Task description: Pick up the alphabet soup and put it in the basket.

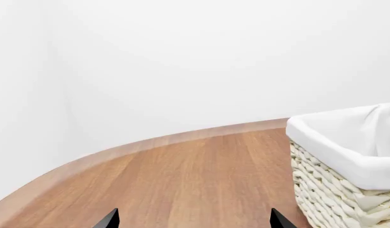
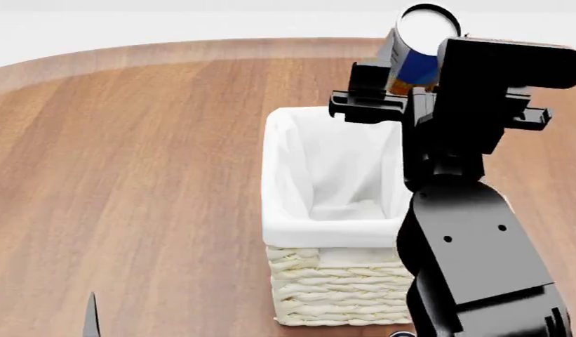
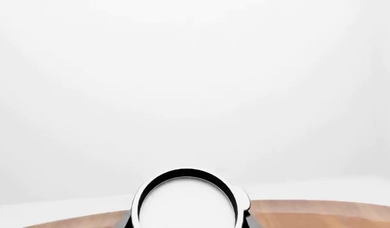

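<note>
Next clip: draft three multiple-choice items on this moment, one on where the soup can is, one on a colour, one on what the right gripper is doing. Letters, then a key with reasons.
1. Where is the alphabet soup?
A. Lying in the basket
B. Held up near the basket's far right corner
C. Standing on the table near the left gripper

2. What colour is the lining of the basket?
A. White
B. Red
C. Dark grey

3. What is the state of the right gripper?
A. Open and empty
B. Out of sight
C. Shut on the can

Key: 1 B, the head view shows the can raised in the right gripper past the basket's far right corner, not inside it. 2 A, white cloth folds over the woven rim in the head and left wrist views. 3 C, the can sits between the gripper's fingers, clear of the table.
</note>
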Controlling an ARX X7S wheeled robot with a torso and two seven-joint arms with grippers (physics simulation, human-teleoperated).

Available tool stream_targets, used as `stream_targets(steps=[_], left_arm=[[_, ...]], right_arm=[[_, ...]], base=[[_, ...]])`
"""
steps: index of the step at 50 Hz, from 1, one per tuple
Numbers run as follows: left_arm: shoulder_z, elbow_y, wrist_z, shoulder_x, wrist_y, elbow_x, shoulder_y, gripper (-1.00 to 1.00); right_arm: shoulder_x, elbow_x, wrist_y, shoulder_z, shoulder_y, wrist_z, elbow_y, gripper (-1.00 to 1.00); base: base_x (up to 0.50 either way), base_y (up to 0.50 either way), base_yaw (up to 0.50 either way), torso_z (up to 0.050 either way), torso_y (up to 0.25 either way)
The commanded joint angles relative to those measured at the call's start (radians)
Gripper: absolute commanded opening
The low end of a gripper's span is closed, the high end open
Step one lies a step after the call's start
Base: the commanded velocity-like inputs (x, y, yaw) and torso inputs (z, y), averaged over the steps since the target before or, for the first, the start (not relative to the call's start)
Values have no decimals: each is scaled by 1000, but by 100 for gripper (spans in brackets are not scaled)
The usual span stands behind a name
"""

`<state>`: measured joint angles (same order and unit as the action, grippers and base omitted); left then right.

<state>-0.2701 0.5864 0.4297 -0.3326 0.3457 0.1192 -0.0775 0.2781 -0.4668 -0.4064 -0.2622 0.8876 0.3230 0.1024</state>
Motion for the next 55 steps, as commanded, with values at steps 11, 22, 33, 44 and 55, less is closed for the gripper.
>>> stream_targets(steps=[11,22,33,44,55], left_arm=[[5,8,8,-8,1,9,-2,100],[3,3,11,-10,-4,12,-3,100],[-1,-1,13,-11,-6,14,-1,100],[1,-3,17,-13,-7,19,1,100],[-3,-10,19,-13,-9,21,4,100]], right_arm=[[-128,162,145,-87,245,-42,501,-100],[-224,196,354,-89,479,-105,1100,-100],[-247,305,264,-81,533,-121,1206,-100],[-272,421,148,-111,541,-190,1206,-100],[-277,392,88,-219,539,-253,1206,-100]], base=[[0,0,0,0,1],[0,0,0,0,1],[0,0,0,1,1],[0,0,0,0,1],[0,0,0,0,1]])
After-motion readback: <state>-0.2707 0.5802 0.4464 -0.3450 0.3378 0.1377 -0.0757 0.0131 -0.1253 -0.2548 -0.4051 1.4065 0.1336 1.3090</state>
